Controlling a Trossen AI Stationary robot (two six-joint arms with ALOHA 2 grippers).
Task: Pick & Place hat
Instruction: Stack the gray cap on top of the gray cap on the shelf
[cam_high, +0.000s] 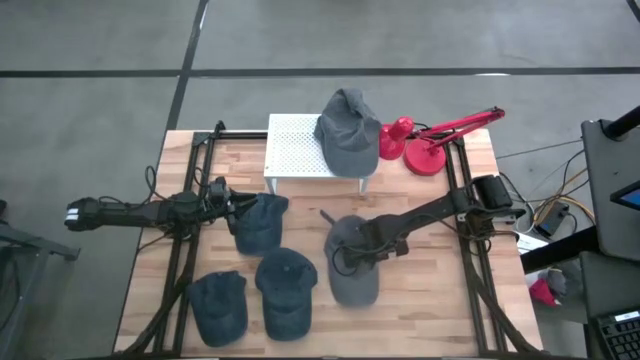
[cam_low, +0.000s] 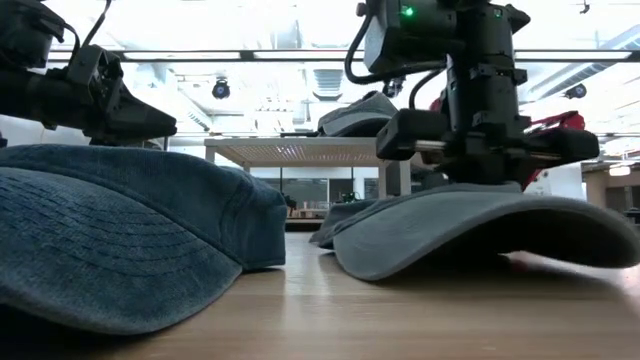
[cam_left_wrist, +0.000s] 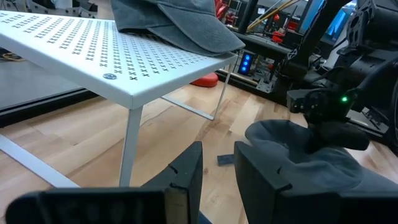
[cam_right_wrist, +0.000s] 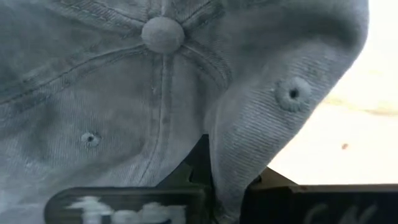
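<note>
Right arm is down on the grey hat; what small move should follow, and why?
Probably a short lift straight up. The right gripper appears to have its jaws pinching a fold of the grey hat crown in the right wrist view, while the brim still rests on the table. The white rack already holds one grey hat. The left gripper waits over a blue hat.
</note>
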